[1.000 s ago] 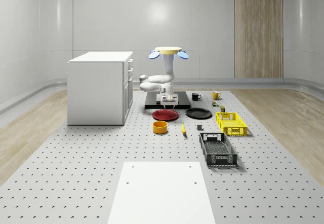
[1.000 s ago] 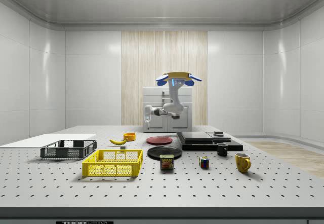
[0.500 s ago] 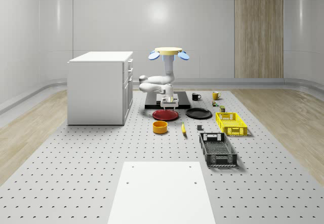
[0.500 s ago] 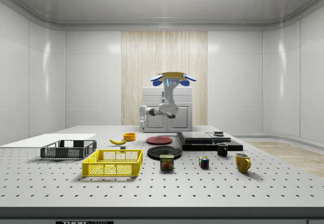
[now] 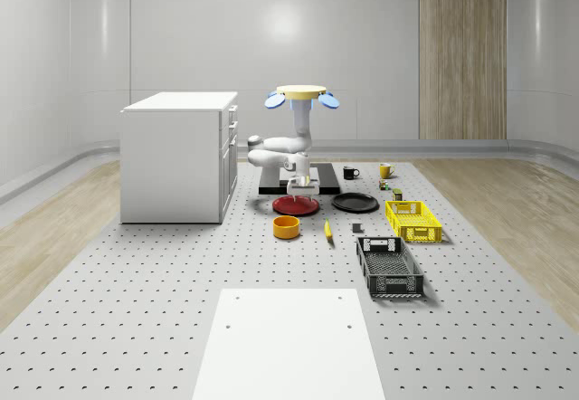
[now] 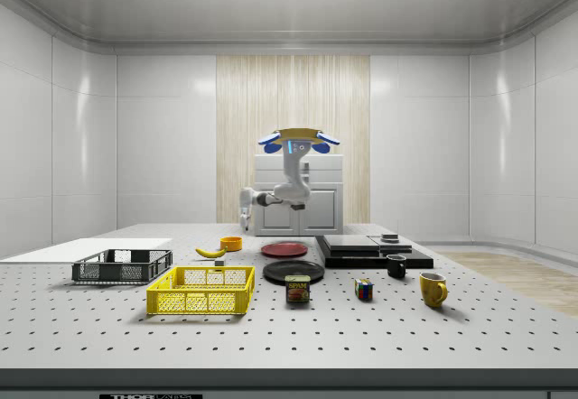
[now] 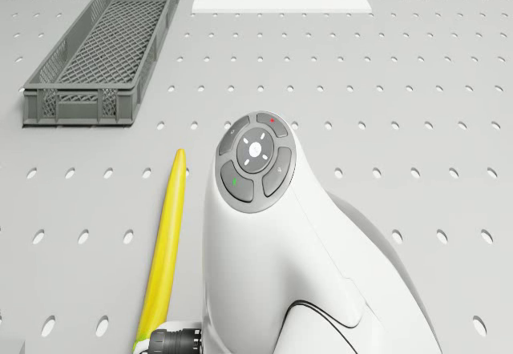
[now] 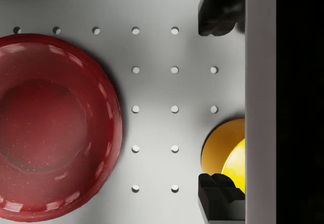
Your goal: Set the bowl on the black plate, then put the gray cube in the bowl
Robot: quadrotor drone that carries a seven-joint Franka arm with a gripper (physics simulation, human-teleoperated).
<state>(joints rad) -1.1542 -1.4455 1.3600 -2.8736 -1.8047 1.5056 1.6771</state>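
Note:
The yellow-orange bowl (image 5: pixel 287 226) sits on the table, also seen as bowl (image 6: pixel 231 244) and bowl (image 8: pixel 225 153). The black plate (image 5: pixel 355 203) lies to the whole-scene view's right of a red plate (image 5: pixel 296 205). A small gray cube (image 5: pixel 357 228) rests near the banana. The drone (image 5: pixel 306 93) hovers behind the red plate, its arm bent downward. My gripper (image 5: pixel 303 189) hangs between the red plate and the bowl. In the wrist view the gripper (image 8: pixel 218 107) stands open, nothing between its fingertips (image 8: pixel 217 13), with the bowl's rim beside one of them.
A banana (image 7: pixel 164 250) lies by the bowl. A dark crate (image 5: pixel 389 266) and a yellow crate (image 5: pixel 413 220) stand at the whole-scene view's right. A white cabinet (image 5: pixel 181 156) stands at its left. Behind are a black platform (image 5: pixel 330 183), mugs and small items.
The drone and arm have shifted toward the side view's left, nearer the bowl. The gripper has come from about the red plate's near edge to between the plate and the bowl.

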